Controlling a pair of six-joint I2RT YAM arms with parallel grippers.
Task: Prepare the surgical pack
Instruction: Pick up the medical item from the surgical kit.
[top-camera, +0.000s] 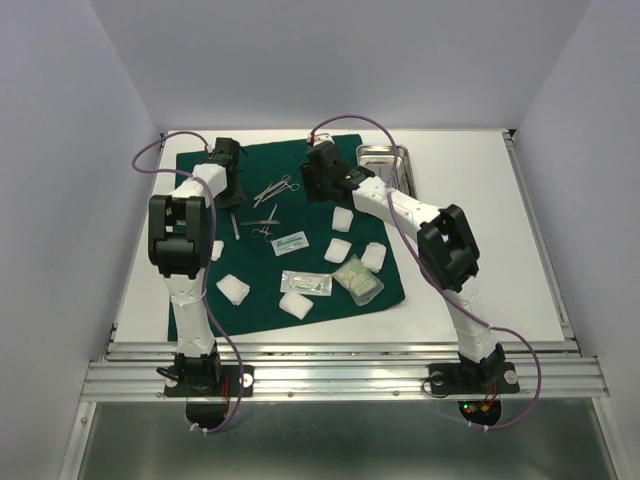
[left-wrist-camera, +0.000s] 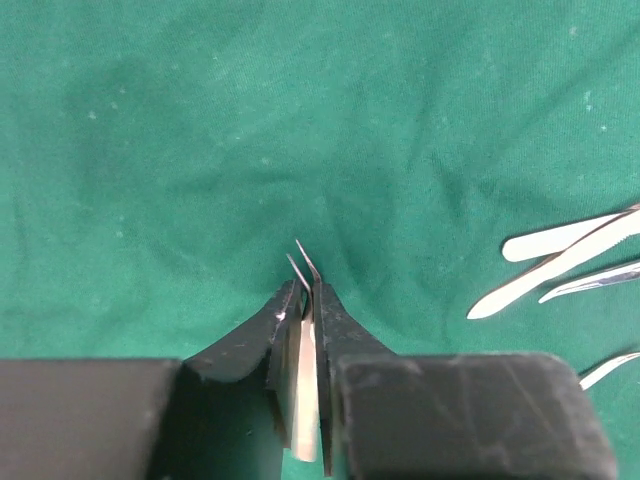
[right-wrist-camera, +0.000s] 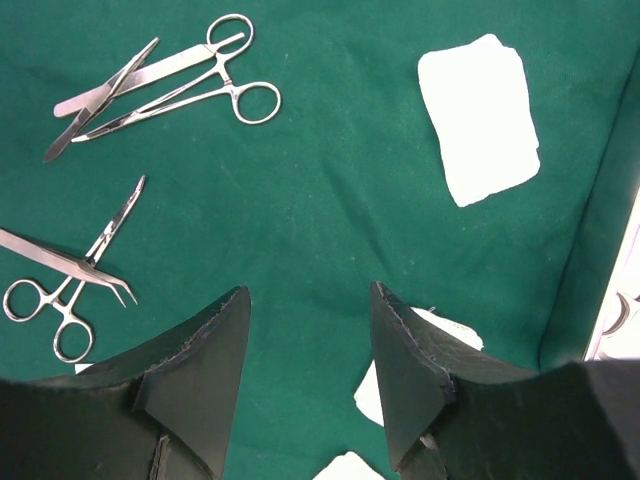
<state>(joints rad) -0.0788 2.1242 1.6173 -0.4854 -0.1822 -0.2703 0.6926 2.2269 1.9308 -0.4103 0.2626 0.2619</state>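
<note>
The dark green drape covers the middle of the table. My left gripper is shut on thin metal forceps, whose two pointed tips stick out just above the cloth. It hangs over the drape's far left part. More scissors and forceps lie to its right, and another pair lies nearer. My right gripper stands open and empty above bare cloth, near the drape's far middle. The steel tray sits at the back right.
White gauze pads and sealed packets are scattered over the near half of the drape. In the right wrist view a gauze pad lies ahead on the right, instruments on the left.
</note>
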